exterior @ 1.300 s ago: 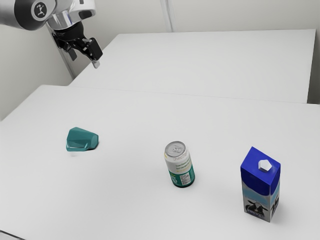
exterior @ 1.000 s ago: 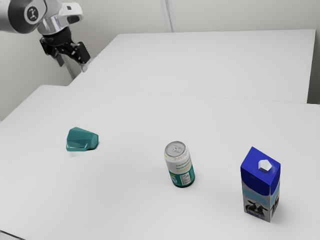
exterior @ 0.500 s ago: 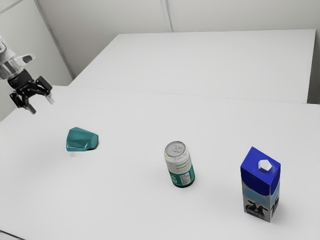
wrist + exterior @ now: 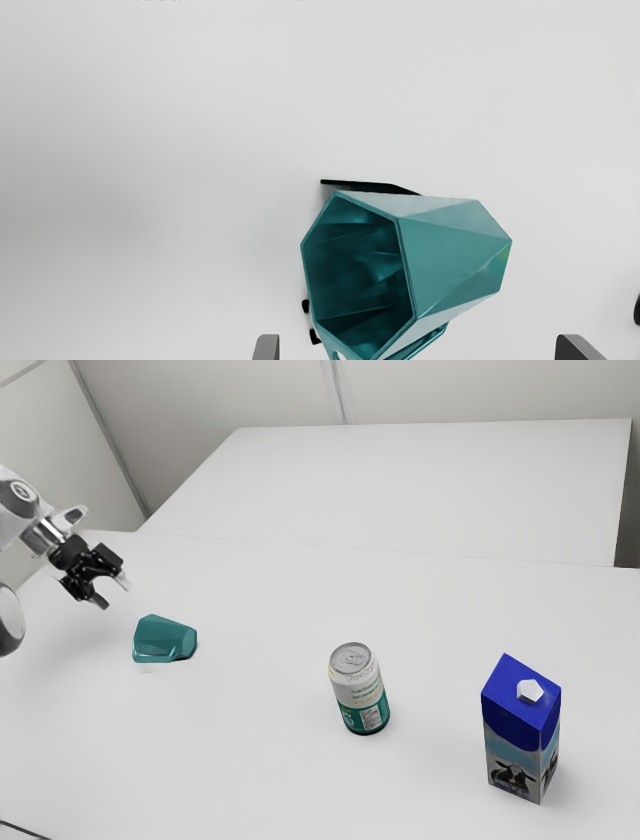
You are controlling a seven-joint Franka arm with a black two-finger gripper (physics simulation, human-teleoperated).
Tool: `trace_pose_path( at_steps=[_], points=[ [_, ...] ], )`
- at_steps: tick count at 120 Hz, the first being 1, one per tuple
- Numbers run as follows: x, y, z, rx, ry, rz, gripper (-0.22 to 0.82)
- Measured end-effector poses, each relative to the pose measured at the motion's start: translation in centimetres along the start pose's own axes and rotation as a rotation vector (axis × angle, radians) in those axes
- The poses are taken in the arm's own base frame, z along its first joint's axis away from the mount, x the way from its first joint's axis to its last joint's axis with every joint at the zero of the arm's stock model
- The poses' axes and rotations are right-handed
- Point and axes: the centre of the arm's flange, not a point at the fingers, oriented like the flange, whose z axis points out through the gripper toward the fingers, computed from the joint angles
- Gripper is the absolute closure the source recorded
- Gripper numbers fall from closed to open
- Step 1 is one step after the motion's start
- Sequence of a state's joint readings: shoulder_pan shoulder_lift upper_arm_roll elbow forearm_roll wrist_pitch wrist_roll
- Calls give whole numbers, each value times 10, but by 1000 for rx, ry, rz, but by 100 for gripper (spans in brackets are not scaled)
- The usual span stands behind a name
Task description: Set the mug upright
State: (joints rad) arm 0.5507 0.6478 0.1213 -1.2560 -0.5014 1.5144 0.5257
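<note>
Exterior view: showed a black gripper [image 4: 113,593] over the table [image 4: 250,760] at the exterior view's left, near the teal mug [image 4: 165,640] but apart from it. Had fingers [image 4: 266,348] spread wide in the wrist view, with nothing pinched between. Found the mug lying on its side on the table, mouth toward the exterior view's left, narrow base toward its right, with part of the handle [image 4: 434,336] beside the body. Looked light, stiff and smooth; seemed likely to skid or roll under a one-sided nudge, and perhaps to chip if ceramic. Appeared best taken across the faceted body near the middle, clear of the handle, with a modest squeeze, given a taper apt to slip toward the base. Pictured farther out a soda can [image 4: 358,690], upright, and past it, toward the exterior view's right, a blue-topped milk carton [image 4: 520,730], also upright.
</note>
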Motion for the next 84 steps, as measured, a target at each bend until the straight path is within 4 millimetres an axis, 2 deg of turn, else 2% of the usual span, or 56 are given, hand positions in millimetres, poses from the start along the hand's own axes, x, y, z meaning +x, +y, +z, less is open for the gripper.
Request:
trace_pose_path(
  at_steps=[30, 84],
  points=[
    [-11, -16, 52, -117, -62, 12, 0],
    [-8, 5, 92, -257, -88, 15, 0]
  ],
)
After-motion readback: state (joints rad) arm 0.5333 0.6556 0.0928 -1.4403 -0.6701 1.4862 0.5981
